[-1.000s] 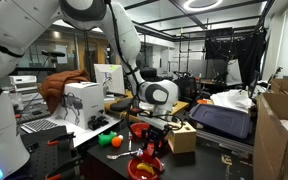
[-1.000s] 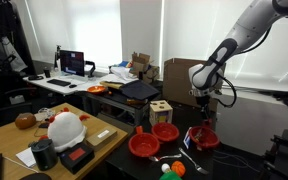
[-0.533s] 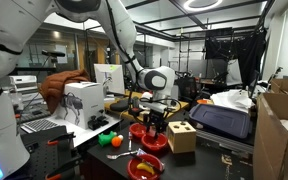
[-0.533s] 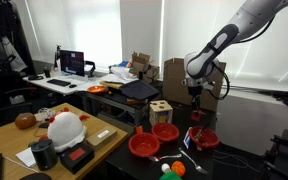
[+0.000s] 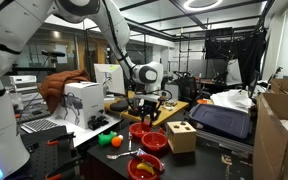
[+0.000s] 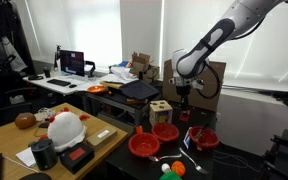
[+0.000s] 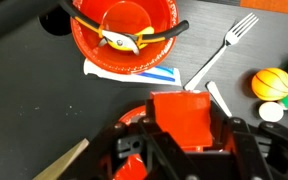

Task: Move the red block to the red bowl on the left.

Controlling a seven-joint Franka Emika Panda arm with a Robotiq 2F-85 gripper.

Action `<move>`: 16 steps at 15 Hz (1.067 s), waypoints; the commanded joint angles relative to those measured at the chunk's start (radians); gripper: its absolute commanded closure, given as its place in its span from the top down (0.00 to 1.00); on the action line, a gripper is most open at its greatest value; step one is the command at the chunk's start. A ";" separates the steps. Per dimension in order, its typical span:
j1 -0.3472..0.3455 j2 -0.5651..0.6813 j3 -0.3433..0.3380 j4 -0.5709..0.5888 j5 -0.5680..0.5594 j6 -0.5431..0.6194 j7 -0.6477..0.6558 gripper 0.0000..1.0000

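Between the fingers of the pincer (image 7: 182, 135), the red block (image 7: 179, 118) sits clamped on its sides at 3 and 9 o'clock, lifted clear of the dark surface (image 7: 24, 90). The jaws are closed firmly onto it. The face that shows looks roughly square, so no long axis can be made out.

From the block, in the wrist view, a red bowl (image 7: 134, 15) lies at about 11 o'clock, well apart from it. It is not empty: a yellow-and-black hand tool (image 7: 119, 40) lies across it, and beside the bowl lies a white tube with blue stripes (image 7: 134, 72). Just beneath the block, at its 9 o'clock, the rim of a second red bowl (image 7: 132, 115) peeks out.

A fork (image 7: 224, 45) lies at 1 o'clock, tines pointing away, and an orange ball (image 7: 271, 83) at 2 o'clock, both on the surface and outside any bowl.

An exterior view shows the pincer (image 6: 184, 108) hanging above a cluster of three red bowls, beside a wooden box (image 6: 161, 110). The coming move likely turns on carrying the block sideways over the leftmost bowl before letting go. Which bowl that is cannot be settled from the wrist view alone.
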 commanded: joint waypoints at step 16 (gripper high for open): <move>0.176 0.084 0.018 0.219 -0.061 0.018 0.143 0.27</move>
